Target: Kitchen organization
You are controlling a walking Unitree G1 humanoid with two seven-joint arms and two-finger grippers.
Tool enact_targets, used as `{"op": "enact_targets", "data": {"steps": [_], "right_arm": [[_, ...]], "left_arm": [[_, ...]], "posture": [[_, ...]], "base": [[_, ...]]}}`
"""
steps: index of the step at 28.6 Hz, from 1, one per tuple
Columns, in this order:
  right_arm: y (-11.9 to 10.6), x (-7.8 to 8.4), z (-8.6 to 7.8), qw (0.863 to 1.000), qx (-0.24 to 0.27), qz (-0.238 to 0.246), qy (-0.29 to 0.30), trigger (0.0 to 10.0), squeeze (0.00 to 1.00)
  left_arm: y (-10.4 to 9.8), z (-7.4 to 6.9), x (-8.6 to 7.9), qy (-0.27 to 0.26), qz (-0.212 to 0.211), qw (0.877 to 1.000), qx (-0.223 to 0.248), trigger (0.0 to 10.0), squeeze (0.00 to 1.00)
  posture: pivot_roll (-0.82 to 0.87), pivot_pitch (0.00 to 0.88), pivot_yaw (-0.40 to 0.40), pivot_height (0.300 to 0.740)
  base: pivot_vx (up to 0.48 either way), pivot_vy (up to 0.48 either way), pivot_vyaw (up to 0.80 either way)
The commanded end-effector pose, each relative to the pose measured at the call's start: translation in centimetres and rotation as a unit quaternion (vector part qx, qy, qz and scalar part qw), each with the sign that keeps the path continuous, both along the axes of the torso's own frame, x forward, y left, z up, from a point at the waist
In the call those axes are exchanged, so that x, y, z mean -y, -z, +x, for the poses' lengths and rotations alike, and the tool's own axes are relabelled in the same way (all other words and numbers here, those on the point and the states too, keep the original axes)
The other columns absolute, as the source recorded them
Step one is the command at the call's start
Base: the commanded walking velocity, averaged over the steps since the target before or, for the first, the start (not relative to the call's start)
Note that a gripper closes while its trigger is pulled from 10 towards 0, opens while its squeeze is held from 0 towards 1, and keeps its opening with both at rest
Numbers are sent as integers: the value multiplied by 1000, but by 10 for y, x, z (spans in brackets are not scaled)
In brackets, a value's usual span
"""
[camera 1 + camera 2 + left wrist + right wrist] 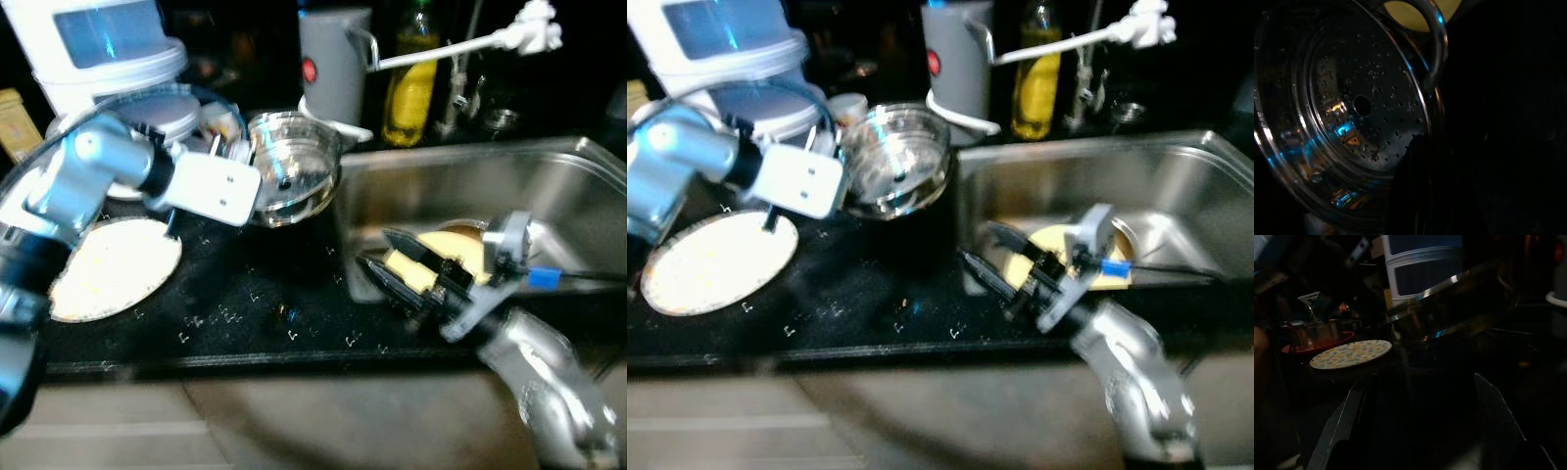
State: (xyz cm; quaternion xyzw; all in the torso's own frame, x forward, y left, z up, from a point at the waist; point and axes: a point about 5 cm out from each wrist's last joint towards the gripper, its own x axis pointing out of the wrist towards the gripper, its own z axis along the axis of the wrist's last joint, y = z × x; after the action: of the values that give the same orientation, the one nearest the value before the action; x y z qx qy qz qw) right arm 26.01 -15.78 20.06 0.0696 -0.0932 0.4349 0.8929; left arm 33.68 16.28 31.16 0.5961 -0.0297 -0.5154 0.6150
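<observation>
- Dark kitchen table (255, 323) with a steel sink (578, 186) set in on our right; we list things left to right.
- White appliance with a blue window (103, 44) stands at the back left of the table.
- Pale speckled plate (113, 266) lies flat on the table at the left, in front of the appliance.
- Left gripper (257, 186) reaches in from the left and meets the rim of a steel pot (294, 166), which is held tilted above the table's middle, just left of the sink edge. It pinches the rim. In the left wrist view the pot's (1356, 112) inside shows wet with droplets, a curved handle at its edge.
- Grey kettle with a red dot (333, 64) stands behind the pot; a yellow oil bottle (411, 93) is just right of it.
- White faucet arm (470, 41) stretches across the back above the sink.
- Right gripper (387, 259) is at the sink's near left side, fingers spread, pointing toward the pot, nothing between them.
- Yellow object (446, 250) lies in the sink basin right behind the right gripper; too blurred to name.
</observation>
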Motion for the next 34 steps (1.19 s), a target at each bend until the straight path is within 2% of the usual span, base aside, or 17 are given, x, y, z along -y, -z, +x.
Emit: {"op": "enact_targets", "data": {"steps": [1, 4, 14, 21, 23, 25, 29, 34], "right_arm": [[5, 1, 0, 1000, -14, -12, 4, 10000, 0], [5, 1, 1, 1000, -14, -10, 6, 10000, 0], [3, 3, 1, 1000, -8, -5, 16, 10000, 0], [5, 1, 1, 1000, -12, -9, 17, 10000, 0], [6, -1, 1, 1000, -14, -9, 16, 10000, 0], [6, -1, 1, 1000, -14, -9, 16, 10000, 0], [8, -2, 0, 1000, -17, -10, 16, 10000, 0], [7, -2, -1, 1000, -16, -11, 16, 10000, 0]], "left_arm": [[-2, 0, -1, -3, -2, 1000, 4, 10000, 0], [-3, 0, -1, -2, -3, 1000, 4, 10000, 0], [-7, 4, 3, 1, -24, 1000, 11, 10000, 0], [1, 14, 6, -6, -53, 999, 8, 10000, 0], [12, 22, 13, -13, -85, 996, 1, 10000, 0], [12, 22, 13, -13, -85, 996, 1, 10000, 0], [32, 33, 20, -26, -105, 994, -9, 10000, 0], [45, 41, 31, -37, -135, 990, 1, 10000, 0]], "posture": [[-114, 0, 49, 740], [-114, 0, 49, 740], [-111, 0, 49, 740], [-111, 0, 51, 740], [-115, 0, 54, 740], [-115, 0, 54, 740], [-121, 0, 54, 740], [-134, 0, 60, 740]], "base": [[0, -431, -769], [0, -429, -769], [0, 0, 0], [0, 0, 0], [0, 0, 0], [0, 0, 0], [0, 0, 0], [0, 0, 0]]}}
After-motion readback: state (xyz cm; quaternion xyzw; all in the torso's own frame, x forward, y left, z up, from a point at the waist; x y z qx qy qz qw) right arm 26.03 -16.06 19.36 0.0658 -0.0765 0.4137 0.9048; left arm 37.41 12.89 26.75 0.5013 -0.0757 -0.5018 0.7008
